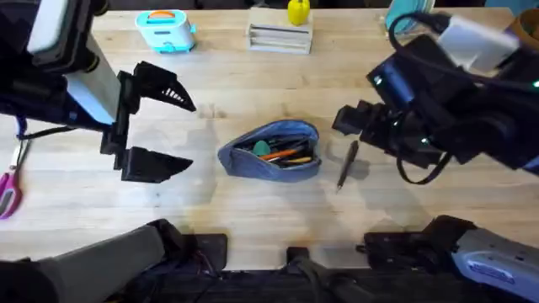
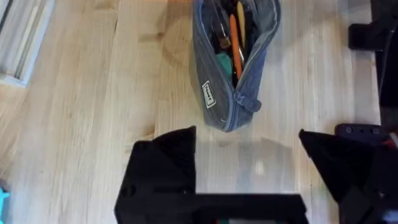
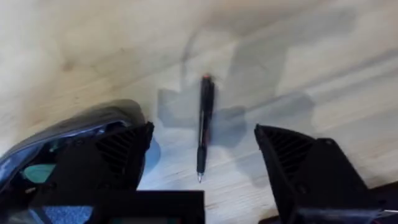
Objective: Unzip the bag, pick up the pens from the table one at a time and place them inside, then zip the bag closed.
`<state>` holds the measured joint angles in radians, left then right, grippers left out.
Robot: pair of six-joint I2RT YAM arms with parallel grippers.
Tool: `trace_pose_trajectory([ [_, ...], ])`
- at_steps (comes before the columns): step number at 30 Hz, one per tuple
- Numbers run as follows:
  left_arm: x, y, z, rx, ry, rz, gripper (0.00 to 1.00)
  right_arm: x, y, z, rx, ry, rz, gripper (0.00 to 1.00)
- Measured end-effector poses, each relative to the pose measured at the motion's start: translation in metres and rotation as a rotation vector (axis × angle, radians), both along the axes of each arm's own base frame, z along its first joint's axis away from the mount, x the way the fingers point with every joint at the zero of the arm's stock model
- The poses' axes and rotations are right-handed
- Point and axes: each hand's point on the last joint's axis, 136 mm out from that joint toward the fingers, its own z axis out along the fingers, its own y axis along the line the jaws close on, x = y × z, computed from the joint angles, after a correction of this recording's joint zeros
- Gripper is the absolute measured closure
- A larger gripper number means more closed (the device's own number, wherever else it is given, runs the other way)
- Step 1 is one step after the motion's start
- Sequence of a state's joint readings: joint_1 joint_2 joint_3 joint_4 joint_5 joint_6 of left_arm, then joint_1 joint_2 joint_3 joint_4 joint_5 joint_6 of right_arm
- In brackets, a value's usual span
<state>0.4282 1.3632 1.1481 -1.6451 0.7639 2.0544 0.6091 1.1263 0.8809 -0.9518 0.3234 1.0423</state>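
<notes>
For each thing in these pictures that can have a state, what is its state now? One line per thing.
bag: unzipped, mouth open, lying on the table.
orange pen: inside the bag.
black pen: lying flat on the table beside the bag, not held.
left gripper: open, holding nothing.
right gripper: open, above the black pen.
pink-handled scissors: lying on the table, untouched.

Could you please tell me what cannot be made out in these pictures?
- Overhead: the right gripper is blurred dark against its arm, so its fingers' spread is unclear there.
- Left wrist: the bag is cut off by the frame edge.
- Right wrist: the bag is half hidden behind that gripper's own finger.
</notes>
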Motion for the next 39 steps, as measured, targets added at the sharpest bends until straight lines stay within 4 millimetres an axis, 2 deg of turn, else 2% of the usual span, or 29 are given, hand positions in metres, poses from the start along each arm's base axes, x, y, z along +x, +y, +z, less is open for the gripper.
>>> trace_pose_trajectory([
  [8,0.000,0.000,0.000,0.000,0.000,0.000,0.007,-0.002,0.000,-0.028,0.033,0.007,-0.048,0.004],
  [9,0.000,0.000,0.000,0.000,0.000,0.000,0.007,-0.004,0.000,-0.038,0.028,0.017,-0.054,0.004],
  [14,0.000,0.000,0.000,0.000,0.000,0.000,0.008,-0.004,0.001,-0.057,0.008,0.061,-0.054,0.004],
  [19,0.000,0.000,0.000,0.000,0.000,0.000,0.007,0.008,0.014,-0.063,0.053,0.046,-0.050,0.004],
  [27,0.000,0.000,0.000,0.000,0.000,0.000,0.007,0.008,0.012,-0.071,0.072,0.069,-0.141,0.007],
  [31,0.000,0.000,0.000,0.000,0.000,0.000,0.007,0.004,0.013,-0.078,0.089,0.099,-0.206,0.051],
  [32,0.000,0.000,0.000,0.000,0.000,0.000,0.007,0.004,0.013,-0.080,0.089,0.104,-0.222,0.065],
  [34,0.000,0.000,0.000,0.000,0.000,0.000,0.008,0.002,0.011,-0.081,0.091,0.108,-0.260,0.155],
  [39,0.000,0.000,0.000,0.000,0.000,0.000,0.008,0.002,0.012,-0.082,0.106,0.110,-0.288,0.501],
])
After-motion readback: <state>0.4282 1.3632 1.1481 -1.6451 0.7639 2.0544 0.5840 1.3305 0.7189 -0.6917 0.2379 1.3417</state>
